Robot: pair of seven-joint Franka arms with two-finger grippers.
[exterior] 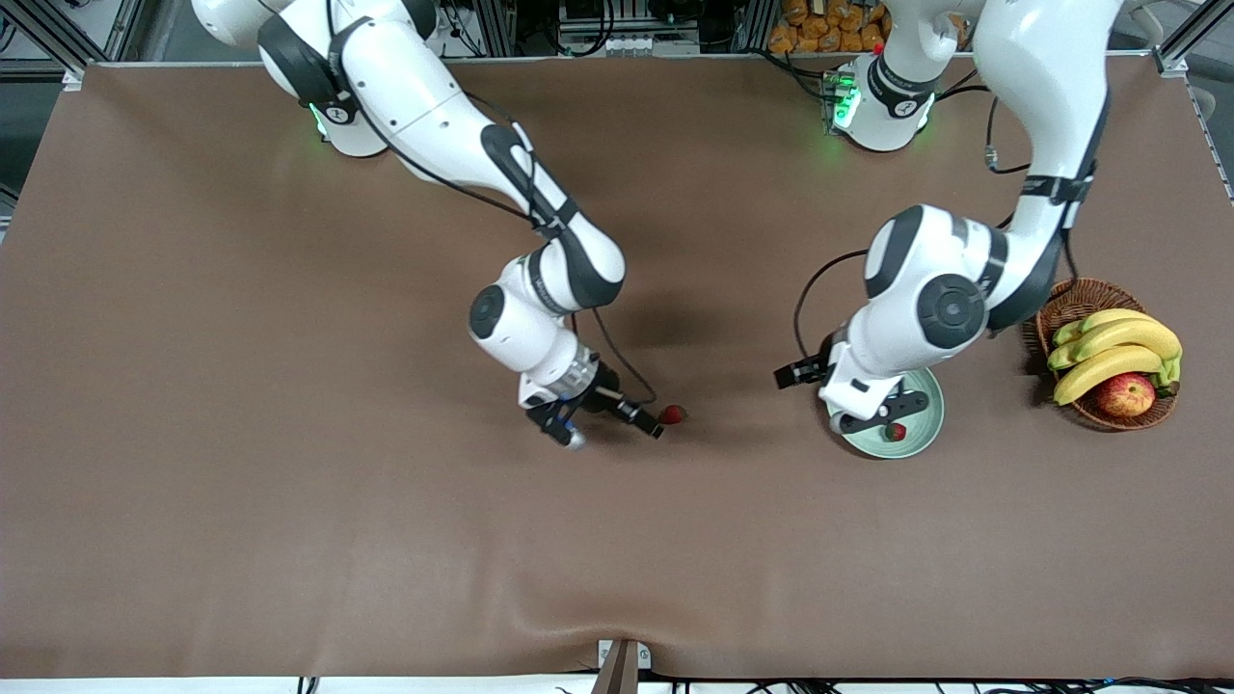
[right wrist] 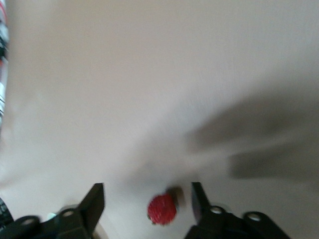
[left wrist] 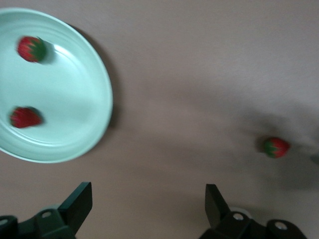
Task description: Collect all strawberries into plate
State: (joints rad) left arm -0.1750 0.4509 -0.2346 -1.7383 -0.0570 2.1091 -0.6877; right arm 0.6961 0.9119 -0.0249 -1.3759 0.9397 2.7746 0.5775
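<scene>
Two strawberries (left wrist: 31, 49) (left wrist: 25, 117) already on the pale mint-green plate (left wrist: 75, 94), apart from each other; one visible in the front view (exterior: 896, 432) just under the left arm's hand. Third strawberry (exterior: 673, 414) on the bare brown table (exterior: 289, 482), well apart from the plate, toward the right arm's end of it.

Right gripper (exterior: 617, 424) low over the table at that berry, fingers (right wrist: 94, 204) spread wide. Berry (right wrist: 162, 209) between the two fingers in the right wrist view, closer to one of them; contact not discernible. Likely reason for the wide setting: the small fruit has just been set down.

Left gripper (exterior: 872, 413) over the plate, fingers (left wrist: 79, 201) also spread wide and holding nothing (apparently just above the plate's table-side edge, judging by the left wrist view). Third berry (left wrist: 275, 147) visible from there too.

Wicker basket (exterior: 1070, 308) with bananas (exterior: 1113, 352) and an apple (exterior: 1125, 394) near the plate, toward the left arm's end; not part of the task.

Judged status: two of three collected. Next: close on the last berry, lift, carry to the plate. Risk: round berry rolling off an uneven pinch.
</scene>
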